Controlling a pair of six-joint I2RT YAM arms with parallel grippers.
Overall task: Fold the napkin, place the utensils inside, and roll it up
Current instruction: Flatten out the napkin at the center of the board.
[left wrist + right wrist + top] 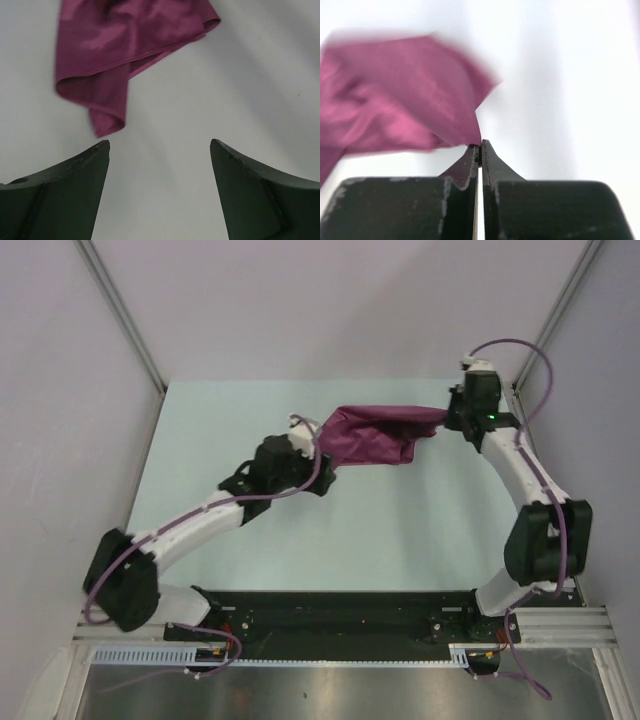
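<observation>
My right claw [481,146] is pinched tight on one corner of the plum napkin [375,435], which stretches left to right across the far middle of the table [400,530]. My left claw [159,142] is wide apart and empty, with the loose end just ahead of it. I count one napkin; no spoon, unless it hides underneath.

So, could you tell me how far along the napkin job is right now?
Nothing looks finished: the napkin is bunched, not folded. In hand: the right gripper pinches one corner, while the left gripper is open near the other end, not gripping. Remaining: folding, adding the utensil, which isn't in view, and rolling.
</observation>
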